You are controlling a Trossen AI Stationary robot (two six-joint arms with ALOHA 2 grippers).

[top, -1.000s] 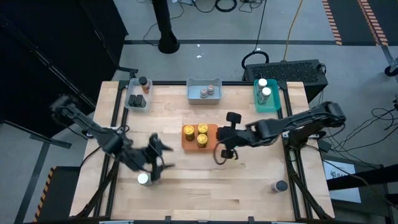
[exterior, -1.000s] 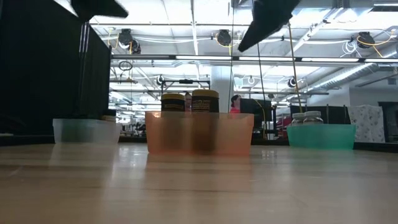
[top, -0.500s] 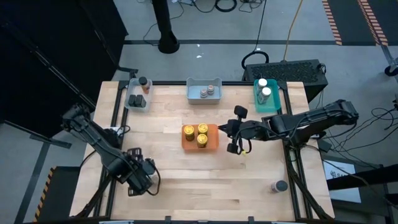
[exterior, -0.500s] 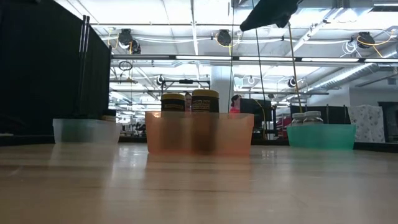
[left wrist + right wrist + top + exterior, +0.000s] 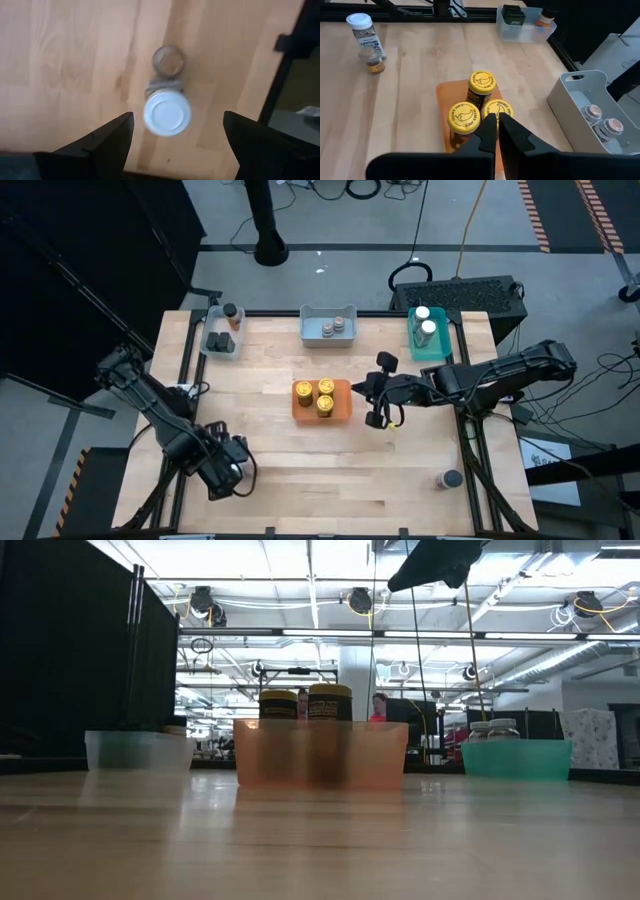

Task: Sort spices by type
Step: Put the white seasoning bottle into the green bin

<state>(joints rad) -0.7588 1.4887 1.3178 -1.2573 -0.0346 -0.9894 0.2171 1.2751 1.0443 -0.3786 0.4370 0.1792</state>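
The orange rectangular plastic tray (image 5: pixel 321 401) at the middle of the pale wooden worktop (image 5: pixel 300 470) serves as landmark: from above it holds three yellow-lidded spice jars (image 5: pixel 326 387). Only the high view takes in all the remaining trays: a blue-grey tray (image 5: pixel 328 327) with grey-lidded jars (image 5: pixel 334 328) behind the orange tray, a teal tray (image 5: pixel 430 334) with white-lidded jars (image 5: pixel 427 328) behind and to its right, a clear tray (image 5: pixel 221 333) with dark-lidded jars (image 5: pixel 230 311) behind and to its left, and a lone grey-lidded jar (image 5: pixel 449 478) in front and far right of it. The right gripper (image 5: pixel 380 408) hangs just right of the orange tray, its fingers (image 5: pixel 487 131) pressed together and holding nothing, as the right wrist view shows. The left gripper (image 5: pixel 228 468) is in front and well left of the orange tray; there it hides the white-lidded jar (image 5: pixel 166 111), which the left wrist view shows standing on the worktop between the widely spread fingers (image 5: pixel 112 139), untouched. The low view shows only two of the yellow-lidded jars and cuts off the left arm.
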